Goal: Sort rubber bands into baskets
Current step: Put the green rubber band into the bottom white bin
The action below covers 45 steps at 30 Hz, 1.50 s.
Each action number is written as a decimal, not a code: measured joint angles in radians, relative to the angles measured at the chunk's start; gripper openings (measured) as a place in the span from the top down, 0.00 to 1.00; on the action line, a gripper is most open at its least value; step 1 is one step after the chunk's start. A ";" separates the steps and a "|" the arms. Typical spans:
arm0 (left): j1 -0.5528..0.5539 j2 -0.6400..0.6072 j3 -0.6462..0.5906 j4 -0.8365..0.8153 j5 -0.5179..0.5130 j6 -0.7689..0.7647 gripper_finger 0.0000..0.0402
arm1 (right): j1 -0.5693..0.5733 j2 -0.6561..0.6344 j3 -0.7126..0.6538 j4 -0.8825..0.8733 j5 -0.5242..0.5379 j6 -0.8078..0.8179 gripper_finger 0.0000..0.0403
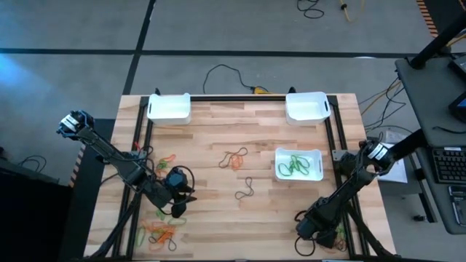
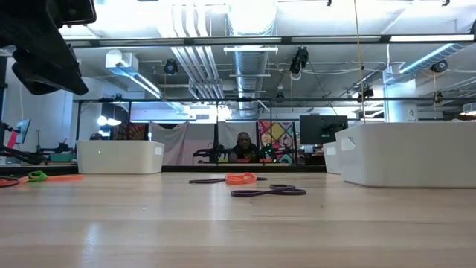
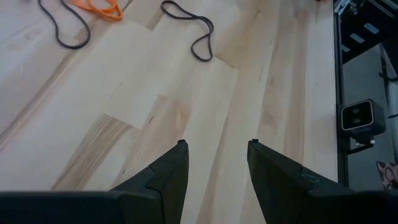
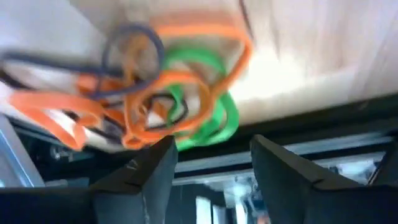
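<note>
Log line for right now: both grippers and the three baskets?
left gripper: open, empty, over bare table | right gripper: open, empty, facing mixed band pile | nearest basket: green bands | back-left basket, back-right basket: look empty

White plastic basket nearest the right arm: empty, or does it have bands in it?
Not empty. The high view shows green rubber bands lying inside that white rectangular plastic basket.

Counter (image 1: 218,145): pale wood planks, smooth, with a soft sheen; we note a black metal frame (image 1: 331,138) along its edges. Baskets (image 1: 169,108): white plastic, smooth, matt. Rubber bands (image 4: 180,106) near the counter's edge: thin elastic, slightly glossy.
</note>
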 joint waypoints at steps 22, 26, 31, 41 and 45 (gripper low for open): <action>-0.001 0.000 0.000 0.011 0.001 0.059 0.63 | -0.072 -0.006 0.161 -0.278 0.044 0.004 0.97; -0.001 0.000 0.000 0.012 0.001 0.079 0.63 | -0.119 -0.008 0.324 -0.437 0.142 0.001 0.97; -0.001 0.000 0.000 0.019 -0.001 0.104 0.63 | -0.208 -0.009 0.555 -0.618 0.483 0.040 0.97; -0.010 0.000 0.000 0.018 -0.005 0.106 0.63 | -0.534 -0.045 0.616 -0.611 0.933 -0.260 0.97; -0.032 0.000 0.000 0.014 -0.006 0.091 0.63 | -0.708 -0.046 0.533 -0.593 0.942 -0.389 0.97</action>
